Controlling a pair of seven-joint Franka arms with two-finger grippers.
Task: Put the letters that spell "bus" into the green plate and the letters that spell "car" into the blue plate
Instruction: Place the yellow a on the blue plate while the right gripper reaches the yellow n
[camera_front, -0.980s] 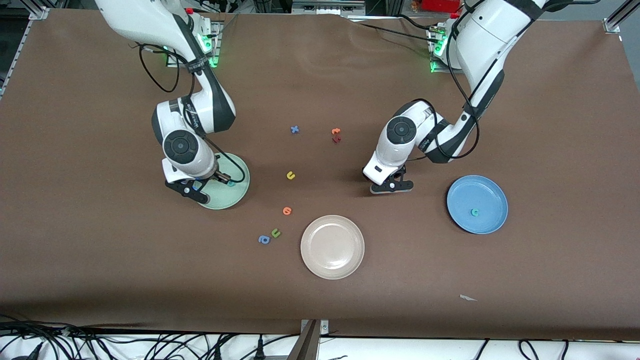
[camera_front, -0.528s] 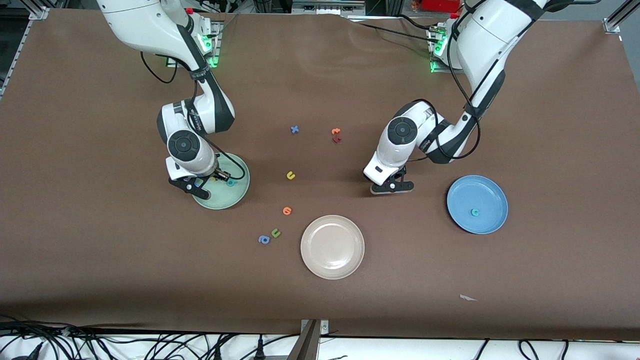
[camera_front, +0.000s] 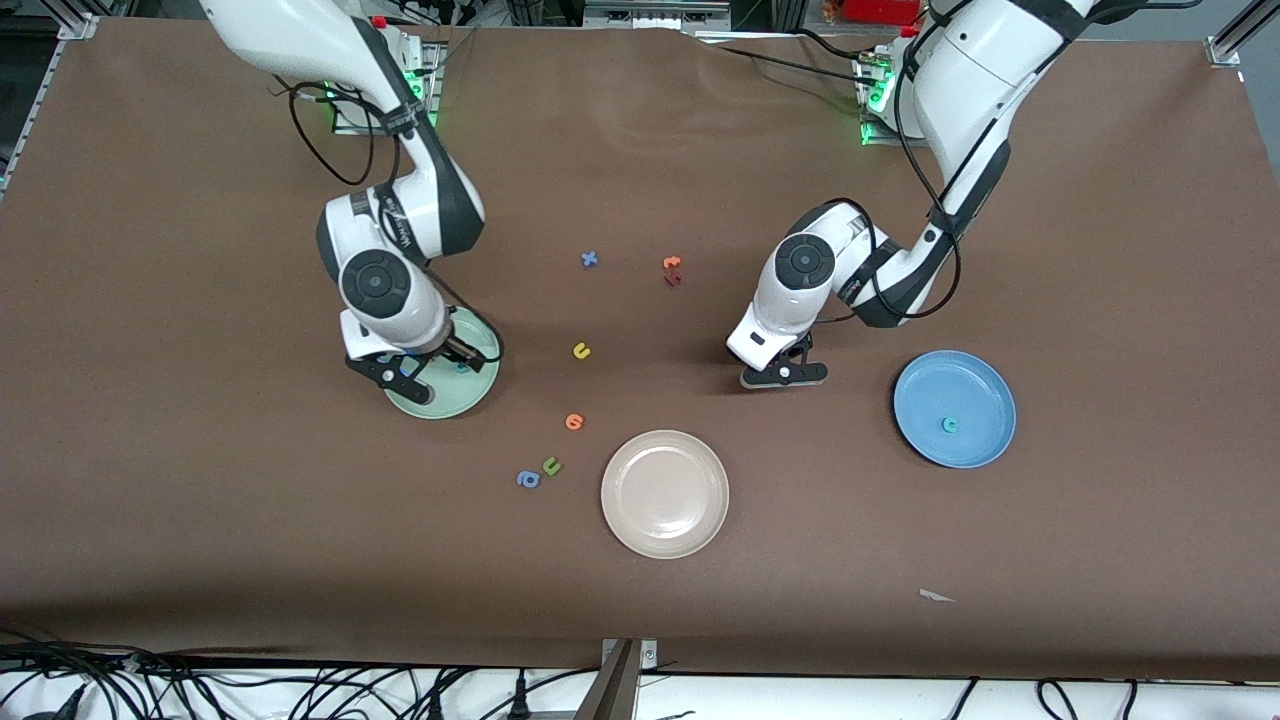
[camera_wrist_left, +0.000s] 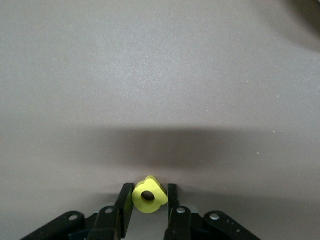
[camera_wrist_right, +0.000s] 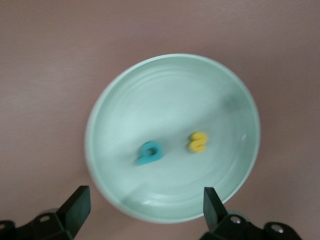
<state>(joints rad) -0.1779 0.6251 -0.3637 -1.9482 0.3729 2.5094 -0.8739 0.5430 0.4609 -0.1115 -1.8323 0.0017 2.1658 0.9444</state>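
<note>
Start with the arms, operator: the right arm has lifted since a second ago, so the right gripper (camera_wrist_right: 142, 210) now hangs higher over the green plate (camera_front: 478, 385) with its fingers spread wide apart and nothing between them, where earlier it was down at the plate. In your right wrist view the plate holds the teal "b" (camera_wrist_right: 149, 153) and the yellow "s" (camera_wrist_right: 198, 141), lying near each other but apart. The left arm has hardly moved; the left gripper (camera_wrist_left: 148, 196) sits low at the bare table (camera_front: 150, 450) between the green plate and the blue plate (camera_front: 985, 385), fingers pressed in on the yellow "a" (camera_wrist_left: 148, 195), which your left wrist view shows pinched between them. The blue plate, toward the left arm's end, has not shifted and carries the teal "c" (camera_front: 949, 425). The beige-white plate (camera_front: 625, 500) lies nearer the front camera, between the two coloured plates, unchanged. The loose letters are where they were: the yellow "u" (camera_front: 581, 351) sits on the table between the arms, the orange letter (camera_front: 574, 422) nearer the camera than it, and the olive-green "u" (camera_front: 551, 466) just beside the blue "a" (camera_front: 527, 479) nearer still.
</note>
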